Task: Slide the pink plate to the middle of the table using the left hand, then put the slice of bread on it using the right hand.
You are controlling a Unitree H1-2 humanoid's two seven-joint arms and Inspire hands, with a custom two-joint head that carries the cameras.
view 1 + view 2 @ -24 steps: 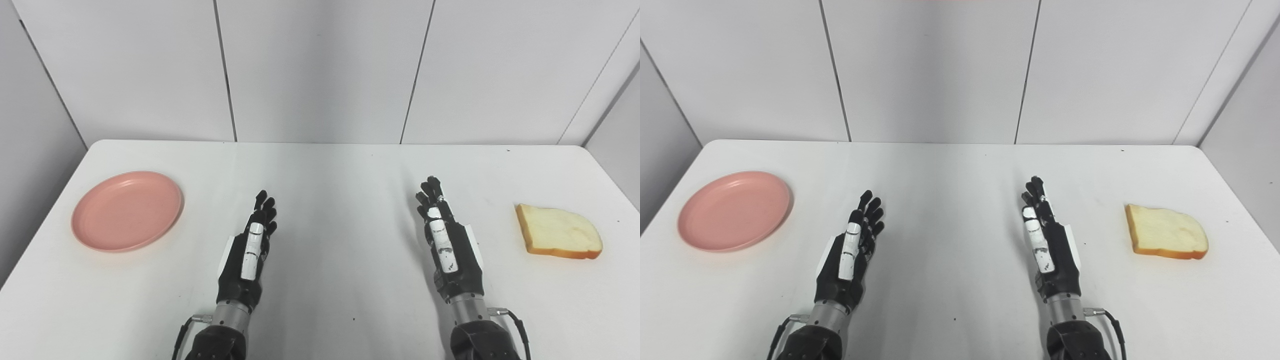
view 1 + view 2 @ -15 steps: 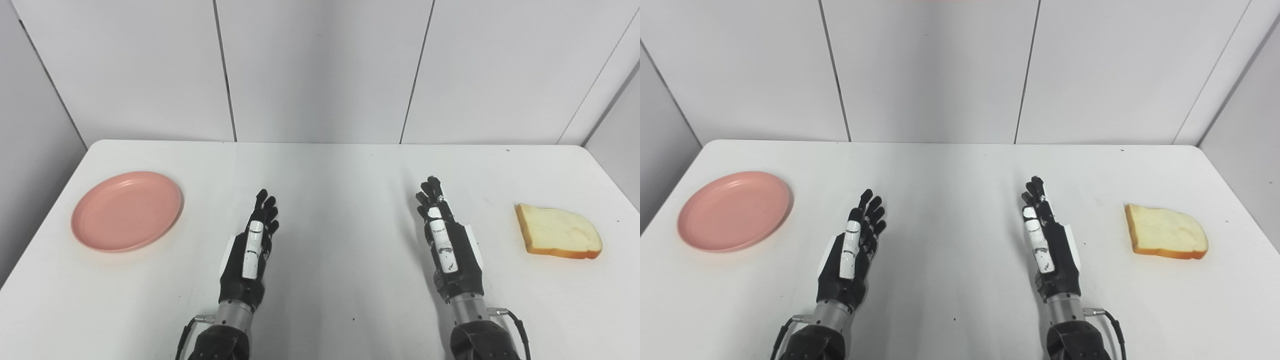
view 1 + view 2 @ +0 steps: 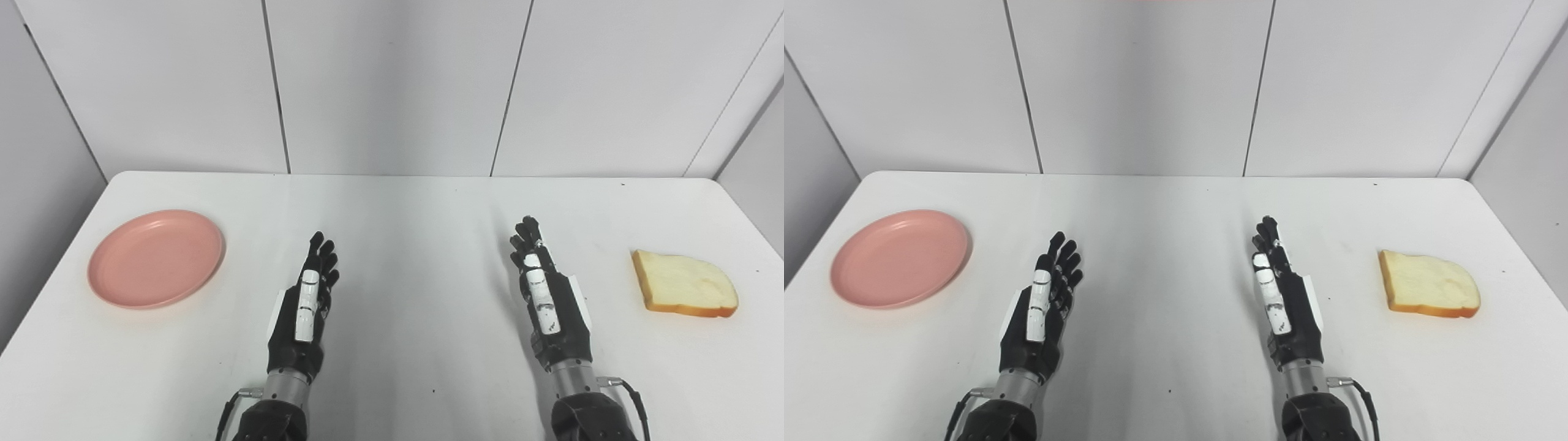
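The pink plate [image 3: 156, 258] lies flat near the table's left edge, with nothing on it. A slice of bread [image 3: 683, 284] with a brown crust lies flat near the right edge. My left hand [image 3: 305, 306] hovers over the table right of the plate, well apart from it, fingers stretched forward and holding nothing. My right hand [image 3: 546, 297] stands edge-up left of the bread, a clear gap between them, fingers straight and holding nothing.
The white table [image 3: 404, 233] has rounded far corners and ends at grey wall panels [image 3: 392, 86] behind. Bare tabletop lies between my two hands.
My left hand has barely moved. The right hand, plate and bread have not moved.
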